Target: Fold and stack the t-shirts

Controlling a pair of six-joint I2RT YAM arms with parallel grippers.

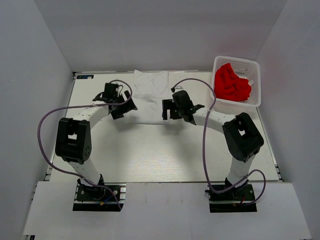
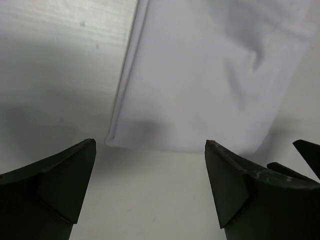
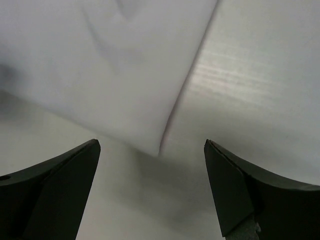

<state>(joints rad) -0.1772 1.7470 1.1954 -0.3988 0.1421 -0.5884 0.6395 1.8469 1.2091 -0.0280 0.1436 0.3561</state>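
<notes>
The left jaws are spread wide with nothing between them, poised just short of the near left corner of the white t-shirt [image 2: 200, 75]. The right jaws, equally spread and empty, face its near right corner. The shirt lies flat on the desk [image 1: 150, 150] at the far middle, smooth and straight-edged. It is probably already folded narrower, though the overhead view is too pale to be sure. The red t-shirt [image 1: 231, 84] sits crumpled in the basket [image 1: 239, 60] at far right, not yet folded. Stacking is also left.
</notes>
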